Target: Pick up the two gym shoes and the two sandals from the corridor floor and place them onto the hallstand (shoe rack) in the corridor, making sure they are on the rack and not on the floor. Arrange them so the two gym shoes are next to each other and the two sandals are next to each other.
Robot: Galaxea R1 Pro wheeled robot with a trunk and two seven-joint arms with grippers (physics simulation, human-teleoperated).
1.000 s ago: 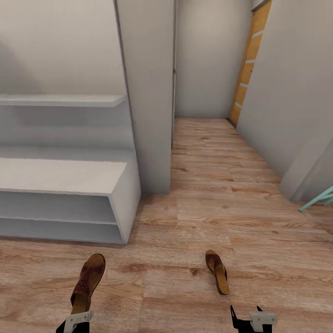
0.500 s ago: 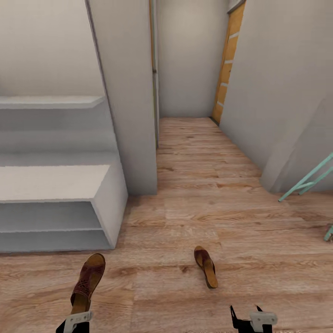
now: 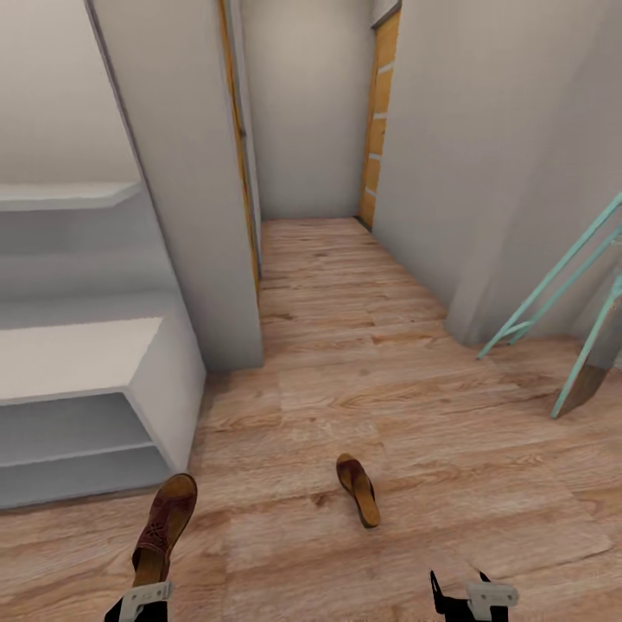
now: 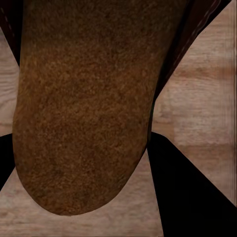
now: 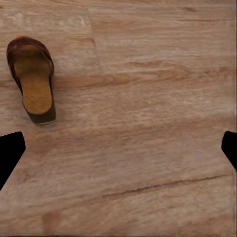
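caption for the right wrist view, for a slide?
Right end effector open above the corridor floor, with one brown sandal lying on the planks off to one side.

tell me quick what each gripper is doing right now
Left gripper: shut on a dark brown leather sandal with a patterned upper.
Right gripper: open, empty, over the wood-grain plank floor.

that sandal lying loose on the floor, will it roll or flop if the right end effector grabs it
The sandal lies flat on its sole, so rolling seems unlikely. Its thick sole looks fairly stiff. The open end effector would probably manage a side pinch.
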